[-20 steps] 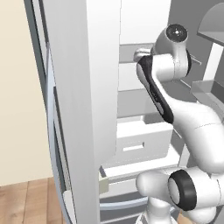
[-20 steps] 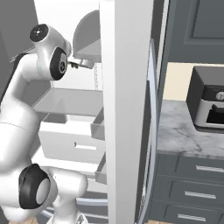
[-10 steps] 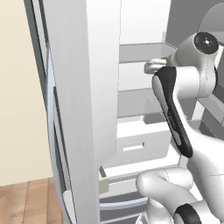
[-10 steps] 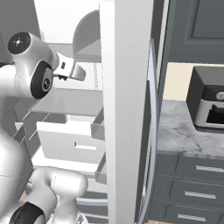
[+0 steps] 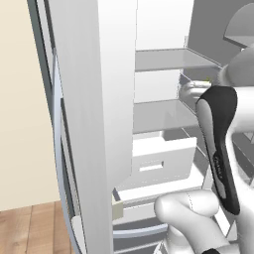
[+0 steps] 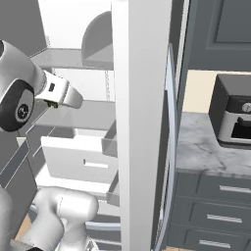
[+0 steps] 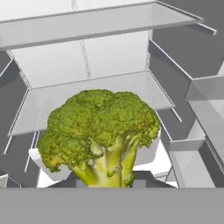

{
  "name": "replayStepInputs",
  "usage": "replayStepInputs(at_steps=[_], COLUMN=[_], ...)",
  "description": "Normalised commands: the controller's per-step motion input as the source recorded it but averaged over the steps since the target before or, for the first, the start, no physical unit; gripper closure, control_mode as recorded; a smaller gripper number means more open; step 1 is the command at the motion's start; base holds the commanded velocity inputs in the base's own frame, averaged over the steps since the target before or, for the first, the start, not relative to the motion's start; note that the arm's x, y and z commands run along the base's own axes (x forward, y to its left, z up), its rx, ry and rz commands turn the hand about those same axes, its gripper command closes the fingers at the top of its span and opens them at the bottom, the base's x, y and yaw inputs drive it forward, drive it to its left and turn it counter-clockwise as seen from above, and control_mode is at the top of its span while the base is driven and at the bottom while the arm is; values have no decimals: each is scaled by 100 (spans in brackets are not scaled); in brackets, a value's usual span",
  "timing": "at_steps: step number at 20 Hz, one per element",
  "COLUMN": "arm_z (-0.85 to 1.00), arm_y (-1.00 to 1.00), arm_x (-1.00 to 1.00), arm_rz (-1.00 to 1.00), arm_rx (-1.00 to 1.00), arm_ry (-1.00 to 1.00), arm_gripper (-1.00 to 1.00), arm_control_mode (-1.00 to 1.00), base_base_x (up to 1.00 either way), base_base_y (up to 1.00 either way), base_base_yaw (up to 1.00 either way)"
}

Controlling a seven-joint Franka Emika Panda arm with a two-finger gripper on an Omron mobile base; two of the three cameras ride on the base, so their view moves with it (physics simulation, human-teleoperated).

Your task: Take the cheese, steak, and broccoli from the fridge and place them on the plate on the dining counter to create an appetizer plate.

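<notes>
Between the fingers sits the broccoli (image 7: 101, 135), stalk pinched low at the gripper (image 7: 107, 181), crown sticking out ahead. Jaws closed on the stalk; the tips themselves are mostly hidden behind the floret, so contact depth is hard to judge. Just beyond the crown: white fridge (image 5: 94, 99) interior, a shelf (image 7: 87, 98) ahead and below it, another shelf above, drawers (image 5: 161, 161) lower down. Gripper (image 6: 61, 95) sits inside the fridge opening, door panels close on both sides.

Risks, my read: grip is on a narrow stalk with a heavy top, so a fast swing could twist or drop it. Pulling out, crown or wrist could clip a shelf edge or the door. Plate and dining counter not in sight, so a long carry likely follows.
</notes>
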Motion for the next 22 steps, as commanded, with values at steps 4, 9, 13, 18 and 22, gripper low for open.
replayStepInputs(at_steps=[4, 9, 13, 18, 22], arm_z=[4, 3, -18, -16, 0], arm_y=[0, 0, 7, 2, 0], arm_x=[-86, -70, -11, 30, 0], arm_rz=[0, 0, 0, 1, 0], arm_rx=[0, 0, 0, 0, 0], arm_ry=[8, 10, 13, 0, 0], arm_gripper=[100, 100, 100, 100, 100], arm_control_mode=[-100, -100, -100, 100, 100], base_base_x=[0, 0, 0, -4, -77], base_base_y=[0, 0, 0, 0, 14], base_base_yaw=[0, 0, 0, 0, 0])
